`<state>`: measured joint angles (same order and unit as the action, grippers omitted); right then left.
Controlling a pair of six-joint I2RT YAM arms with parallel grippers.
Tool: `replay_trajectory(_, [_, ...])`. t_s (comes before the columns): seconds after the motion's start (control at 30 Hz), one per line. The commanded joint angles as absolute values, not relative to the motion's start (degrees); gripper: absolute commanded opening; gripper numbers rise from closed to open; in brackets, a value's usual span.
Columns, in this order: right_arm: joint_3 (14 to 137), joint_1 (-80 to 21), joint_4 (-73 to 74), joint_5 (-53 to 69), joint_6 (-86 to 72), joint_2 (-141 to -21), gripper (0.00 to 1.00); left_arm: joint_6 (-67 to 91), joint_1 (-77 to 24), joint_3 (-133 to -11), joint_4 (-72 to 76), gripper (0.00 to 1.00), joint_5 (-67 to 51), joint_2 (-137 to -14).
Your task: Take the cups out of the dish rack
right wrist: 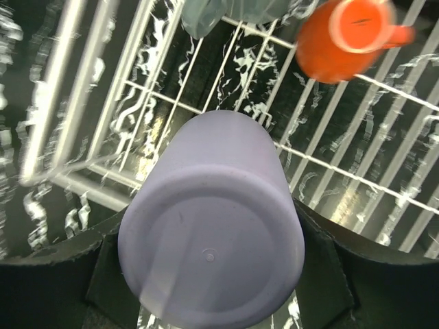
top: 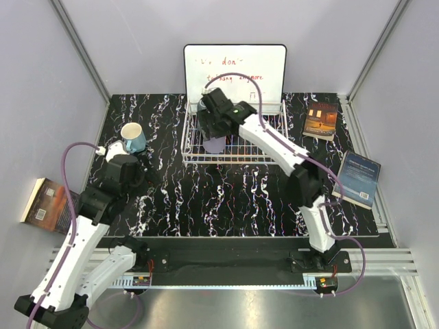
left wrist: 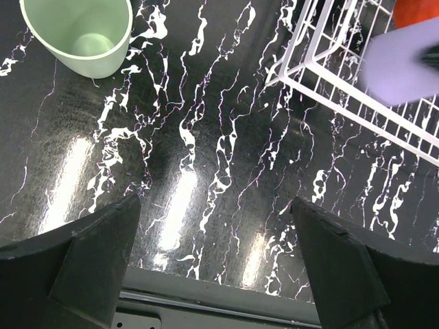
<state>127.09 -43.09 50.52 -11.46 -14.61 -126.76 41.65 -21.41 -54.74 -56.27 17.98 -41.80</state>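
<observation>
The right gripper (right wrist: pixel 209 271) is reaching into the dish rack (top: pixel 233 162). It is pinching the lilac cup (right wrist: pixel 212 219) between its two fingers, one on each side. The lilac cup is turned upside down, so its flat bottom is facing the wrist camera. It is hanging over the front left part of the dish rack. I cannot tell if it is touching the wires. The orange cup (right wrist: pixel 346 38) is sitting in the dish rack too, farther back and apart from the lilac cup.

The left gripper (left wrist: pixel 214 201) is hanging high over the tabletop (top: pixel 226 199), on the left side and outside the dish rack. Its fingers are spread wide and are holding nothing. The pale green cup (left wrist: pixel 79 34) is standing on the tabletop with its mouth facing up, ahead of the left gripper and off to one side. The light blue mug (top: pixel 132 137) is standing on the tabletop too, just past the left arm and well apart from the dish rack.

The whiteboard (top: pixel 236 68) with red writing is leaning up behind the dish rack. A brown book (top: pixel 320 120) and a blue book (top: pixel 359 179) are lying on the right side.
</observation>
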Motion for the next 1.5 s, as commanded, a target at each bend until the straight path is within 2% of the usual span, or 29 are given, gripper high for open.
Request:
replay_trajectory(0.0, [122.27,-43.24,48.08,-13.88,-15.90,-108.68,0.00,40.69,-22.24,-58.26,-53.70,0.96,20.65,-44.03])
replay_trajectory(0.1, [111.22,-43.24,43.43,-13.62,-17.39,-98.32,0.00,40.69,-23.03,-59.23,-52.83,0.96,21.18,-46.14])
replay_trajectory(0.23, [89.28,-43.16,31.16,-9.77,-20.82,-84.05,0.00,41.83,-26.44,-58.89,-48.27,0.99,20.13,-48.69])
replay_trajectory(0.4, [72.88,-43.07,21.63,-0.18,-27.31,-71.31,0.00,44.20,-31.46,-56.26,-38.17,0.99,14.16,-50.53])
replay_trajectory(0.53, [62.08,-42.02,13.82,4.74,-32.51,-65.93,0.00,45.53,-35.06,-54.76,-27.54,0.99,9.50,-53.08])
replay_trajectory(0.7, [53.54,-37.45,3.36,16.77,-42.86,-61.27,0.00,46.05,-36.30,-53.36,-18.12,0.99,2.65,-54.32])
replay_trajectory(0.83, [43.27,-31.13,-17.07,26.53,-54.91,-59.24,0.00,48.42,-36.65,-49.93,-7.41,0.99,-3.86,-54.05])
replay_trajectory(1.03, [37.01,-28.39,-35.56,32.78,-67.84,-62.57,0.00,51.50,-37.53,-45.62,-0.19,0.97,-9.14,-53.62])
replay_trajectory(1.13, [36.74,-28.48,-39.89,35.06,-70.84,-65.56,0.00,52.64,-38.23,-44.30,3.85,0.96,-10.37,-53.09])
replay_trajectory(1.37, [38.49,-28.48,-38.06,36.21,-69.61,-66.44,0.00,53.00,-40.60,-46.49,4.22,0.94,-9.23,-53.35])
replay_trajectory(1.47, [39.37,-28.56,-38.49,37.87,-69.96,-67.41,0.00,53.17,-41.39,-46.85,5.27,0.89,-10.01,-54.49])
